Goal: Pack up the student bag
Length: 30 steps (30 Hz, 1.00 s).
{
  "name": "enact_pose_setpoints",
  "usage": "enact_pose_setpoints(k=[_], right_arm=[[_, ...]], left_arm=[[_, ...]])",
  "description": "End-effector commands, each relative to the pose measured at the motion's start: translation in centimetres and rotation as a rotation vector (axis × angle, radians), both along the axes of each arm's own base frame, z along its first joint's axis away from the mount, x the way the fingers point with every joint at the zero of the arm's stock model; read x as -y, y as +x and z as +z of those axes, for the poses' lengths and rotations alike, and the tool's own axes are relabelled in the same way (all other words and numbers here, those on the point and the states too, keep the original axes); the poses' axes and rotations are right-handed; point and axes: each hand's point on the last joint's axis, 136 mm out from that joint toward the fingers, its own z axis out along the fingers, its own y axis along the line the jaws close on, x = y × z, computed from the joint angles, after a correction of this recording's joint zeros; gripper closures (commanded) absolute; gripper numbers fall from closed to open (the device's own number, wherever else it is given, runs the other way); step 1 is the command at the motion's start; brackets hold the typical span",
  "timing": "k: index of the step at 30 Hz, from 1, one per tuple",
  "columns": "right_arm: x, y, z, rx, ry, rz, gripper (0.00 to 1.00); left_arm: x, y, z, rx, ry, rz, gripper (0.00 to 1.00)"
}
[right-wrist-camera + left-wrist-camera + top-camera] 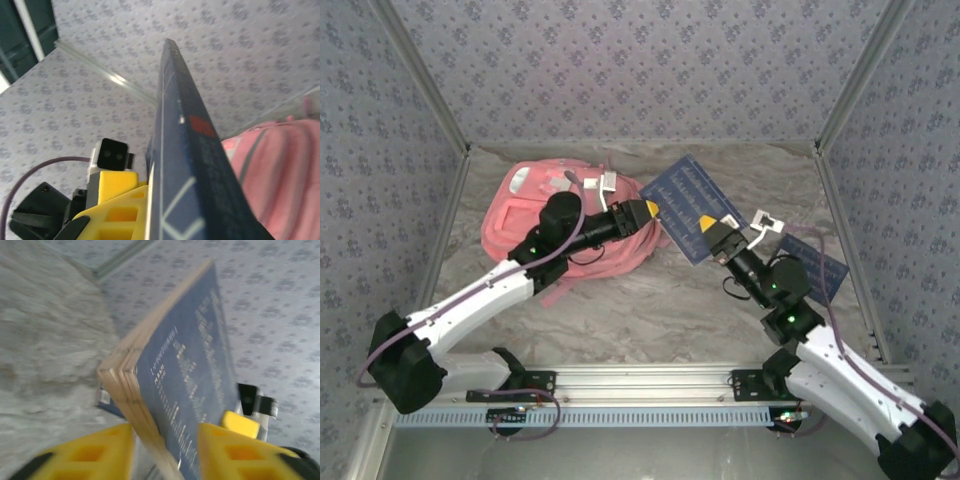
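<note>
From above, the student bag (535, 215) lay on the marbled table (650, 300) at about ten o'clock from its middle, with the left arm reaching across it. The left gripper (648, 211) sat at the bag's three o'clock edge, against one side of a dark blue book (690, 195). The right gripper (712, 225) met the same book from five o'clock. A second blue book (825, 268) lay flat at three o'clock, partly under the right arm.

In the left wrist view, the book (185, 380) stood on edge between the yellow fingers (95, 452). The claw (165, 432) was parted, with a sliver of gap on the page side, gripping nothing.

In the right wrist view, the book (180, 150) rose toward twelve o'clock. One yellow finger (120, 217) pressed its cover, the claw (157, 205) clamped on it. The pink bag (280, 160) showed at four o'clock.
</note>
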Motion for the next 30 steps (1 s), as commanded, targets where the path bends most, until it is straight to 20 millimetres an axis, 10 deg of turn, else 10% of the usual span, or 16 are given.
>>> enact_pose_setpoints(k=[1, 7, 19, 30], right_arm=[[2.5, 0.2, -4.0, -0.115, -0.202, -0.125, 1.00], [4.3, -0.7, -7.1, -0.278, -0.432, -0.159, 1.00], [3.9, -1.8, -8.5, -0.287, -0.457, -0.095, 1.00], [3.7, -2.2, -8.6, -0.285, -0.458, -0.060, 1.00]], left_arm=[[-2.1, 0.7, -2.1, 0.020, 0.283, 0.030, 0.52], [-3.6, 3.3, -8.4, -0.110, 0.650, 0.009, 0.49], [-9.8, 10.5, -11.3, -0.225, 0.798, 0.113, 0.52], [-10.1, 13.6, -15.1, -0.281, 0.895, 0.043, 0.56]])
